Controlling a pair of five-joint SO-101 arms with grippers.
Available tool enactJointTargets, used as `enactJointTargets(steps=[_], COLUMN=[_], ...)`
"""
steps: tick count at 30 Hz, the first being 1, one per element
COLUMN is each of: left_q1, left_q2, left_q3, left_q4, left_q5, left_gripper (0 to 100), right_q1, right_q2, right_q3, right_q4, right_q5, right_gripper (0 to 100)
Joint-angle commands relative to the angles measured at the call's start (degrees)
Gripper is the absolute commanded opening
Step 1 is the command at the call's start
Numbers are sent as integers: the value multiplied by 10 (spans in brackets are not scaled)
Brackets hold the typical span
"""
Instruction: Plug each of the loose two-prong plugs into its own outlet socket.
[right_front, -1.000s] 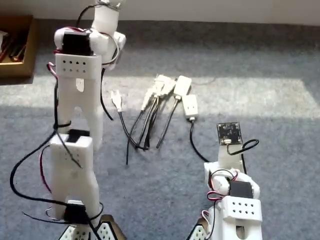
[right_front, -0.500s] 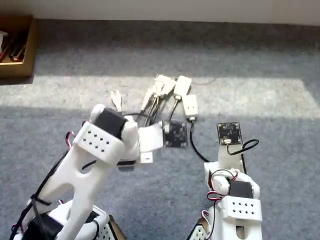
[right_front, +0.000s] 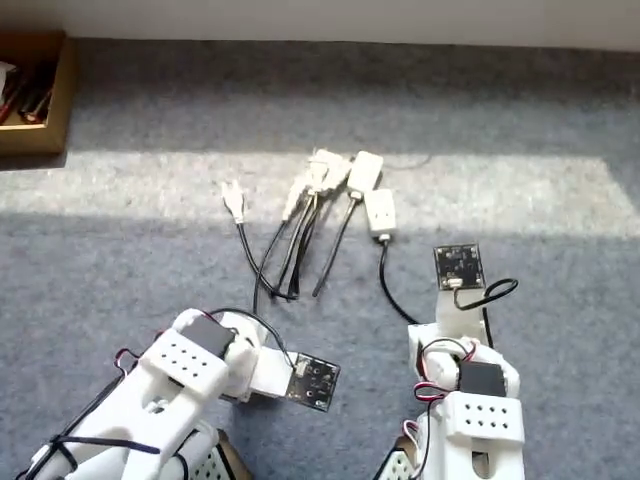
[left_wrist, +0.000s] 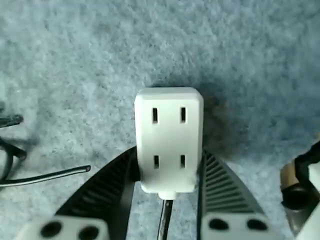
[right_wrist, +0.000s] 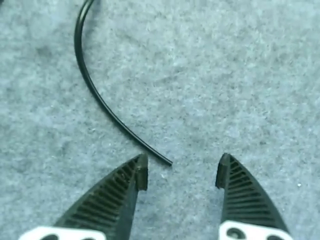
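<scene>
Fingers (left_wrist: 117, 185) of the left gripper (left_wrist: 167, 159) pinch a white socket (left_wrist: 168, 125) by its cord end, slots up, by the near edge of the surface (right_front: 540, 330). On the right gripper (right_wrist: 182, 172) the fingers (right_wrist: 125, 187) are spread above a black cord (right_wrist: 95, 95) tip. Loose plugs (right_front: 318, 175) lie bunched mid-surface, one plug (right_front: 233, 200) just beside them toward the left edge. The socket looks secured and no plug fetched. Next, the left gripper likely must let go of the socket, move to a plug body and line its prongs up with a slot pair.
</scene>
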Motion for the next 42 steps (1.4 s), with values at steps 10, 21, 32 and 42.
enactJointTargets(steps=[10,21,32,42], left_q1=[-14,-15,-73,-262], left_q2=[-8,-8,-70,-233], left_q3=[-25,-155,-209,-217], left_q4=[-65,39,66,15], left_q5=[84,116,116,253], left_gripper=[114,235,235,234], right_q1=[-7,-18,-18,-20], right_q2=[-1,-1,-1,2], right_q3=[-5,-4,-4,-19], right_q4=[1,1,2,5], right_q5=[-3,-1,1,22], right_gripper=[224,224,224,224])
